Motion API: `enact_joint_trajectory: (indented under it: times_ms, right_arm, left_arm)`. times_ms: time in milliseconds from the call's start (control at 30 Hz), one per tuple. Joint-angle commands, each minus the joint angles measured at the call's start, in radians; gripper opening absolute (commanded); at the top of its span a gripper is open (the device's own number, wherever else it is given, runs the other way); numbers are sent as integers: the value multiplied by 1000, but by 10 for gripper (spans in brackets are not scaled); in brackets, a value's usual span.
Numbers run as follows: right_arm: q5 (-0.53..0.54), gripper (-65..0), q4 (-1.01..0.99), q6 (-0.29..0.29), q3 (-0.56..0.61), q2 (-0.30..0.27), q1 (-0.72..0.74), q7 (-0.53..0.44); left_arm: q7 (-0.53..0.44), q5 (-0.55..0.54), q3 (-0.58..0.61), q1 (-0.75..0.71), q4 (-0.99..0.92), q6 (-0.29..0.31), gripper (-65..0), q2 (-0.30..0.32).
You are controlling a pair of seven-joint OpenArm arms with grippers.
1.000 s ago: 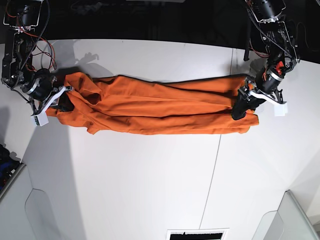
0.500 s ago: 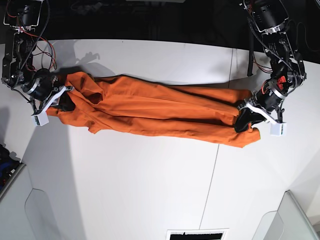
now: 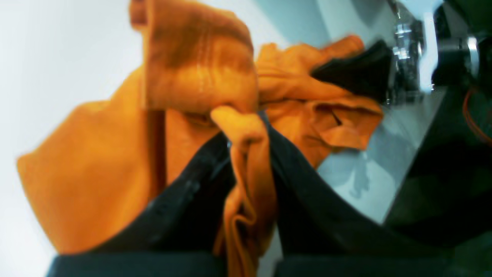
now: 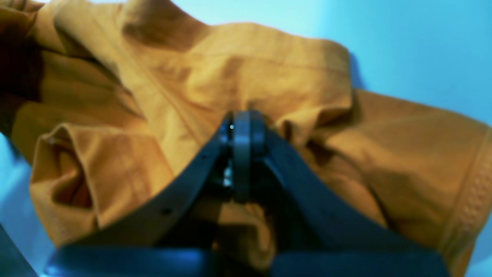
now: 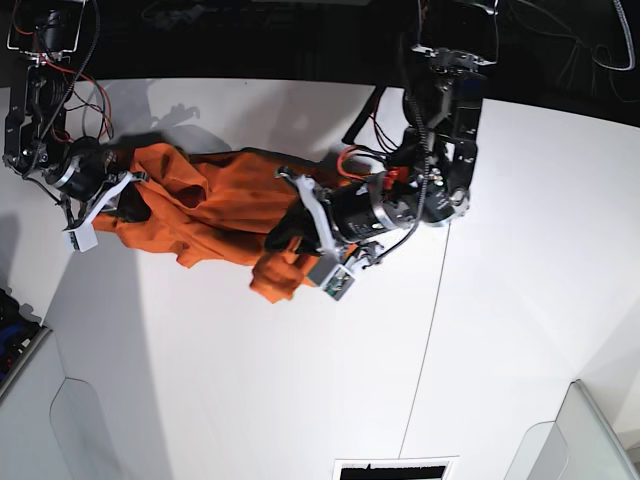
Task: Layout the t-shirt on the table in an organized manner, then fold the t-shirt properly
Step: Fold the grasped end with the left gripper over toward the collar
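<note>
While bunched into a crumpled heap, the t-shirt is seen in the upper left of the base frame, spread across the white surface. One end is pinched between the closed fingers of the right gripper at the far left of the frame. The other end is clamped in the closed fingers of the left gripper near the centre, a fold of orange cloth being drawn up between them in the left wrist view. A thin dark seam is shown crossing the surface at lower right.
</note>
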State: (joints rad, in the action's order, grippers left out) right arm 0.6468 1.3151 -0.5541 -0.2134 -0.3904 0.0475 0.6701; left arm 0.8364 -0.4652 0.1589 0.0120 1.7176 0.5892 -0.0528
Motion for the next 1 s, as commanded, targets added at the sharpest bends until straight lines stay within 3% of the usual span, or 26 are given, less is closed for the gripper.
enact_joint_trajectory:
  times_ms: [0,33,67,133,167,233,467,533,667,800,967]
  right_arm:
    - [14,-650,8,-3,-2,-13,11,8]
    - [24,-650,9,-3,-2,-14,11,8]
    - [32,-646,13,-3,-2,-13,11,10]
    - [56,-491,31,-5,-7,-14,10,26]
    - [72,-432,47,-13,-14,-14,10,38]
    - [108,-381,97,-19,-42,-13,10,66]
    - [131,-380,292,-18,-248,-19,10,128]
    - [104,-366,271,-6,-286,-37,10,126]
    - [93,-201,146,-7,-298,-69,10,107]
    - [110,-201,10,-15,-298,-72,10,112]
    - [154,-203,-50,-29,-285,-51,8,150]
  left_arm:
    - [-25,7,10,13,-6,-1,-650,-11]
    - [-26,20,16,13,-26,-2,-603,-19]
    - [-29,22,18,13,-48,-2,-502,-22]
    - [-33,12,18,13,-90,-2,-332,-22]
    - [-41,10,18,13,-108,-2,-295,-22]
    - [-49,10,18,13,-132,-2,-291,-22]
    - [-46,-105,18,13,-131,-2,-291,-22]
    - [-34,-142,18,13,-117,11,-291,-22]
    - [10,-197,18,13,-65,62,-292,-22]
    - [17,-196,-1,13,-50,62,-292,-21]
    - [19,-196,-109,12,-50,62,-292,14]
